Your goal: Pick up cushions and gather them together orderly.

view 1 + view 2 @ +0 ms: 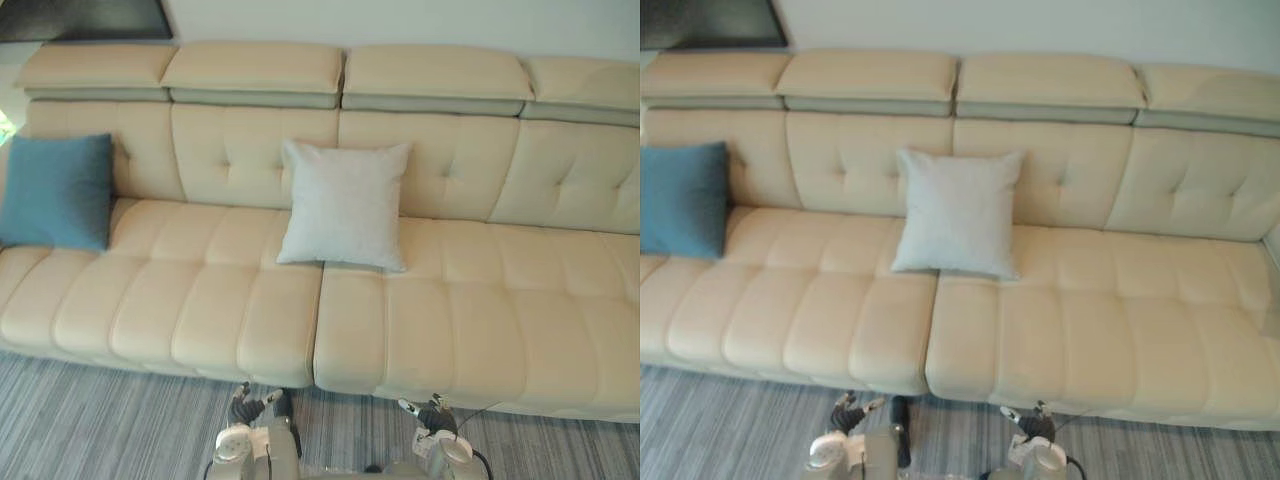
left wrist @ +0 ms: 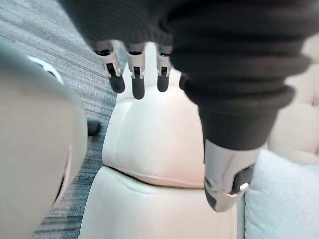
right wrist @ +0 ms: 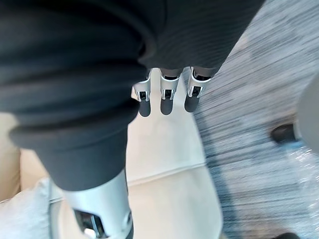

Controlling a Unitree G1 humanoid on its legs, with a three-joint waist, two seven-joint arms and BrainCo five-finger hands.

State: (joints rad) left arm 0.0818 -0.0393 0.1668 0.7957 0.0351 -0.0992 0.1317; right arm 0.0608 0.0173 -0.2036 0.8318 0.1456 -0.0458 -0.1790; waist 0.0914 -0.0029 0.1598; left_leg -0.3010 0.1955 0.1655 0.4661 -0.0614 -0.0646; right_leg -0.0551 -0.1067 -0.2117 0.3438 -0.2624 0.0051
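We see both hands low at the near edge of the scene, over the grey striped carpet just in front of the sofa. The left hand hangs with its fingers straight in a row and its thumb held apart. It grips nothing, and the sofa's seat edge shows past its tips. The right hand has the same pose: its fingers are loose and spread from the thumb, and it is empty too. Neither hand touches a cushion, and both are well apart from them.

We count two cushions on the cream sofa. The pale grey cushion is square and plump. It stands upright near the middle, leaning on the tufted backrest right over the seam between the two seat sections. The blue cushion is also square and stands against the backrest at the sofa's far left end, well apart from the grey one. A corner of the grey cushion also shows in both wrist views.
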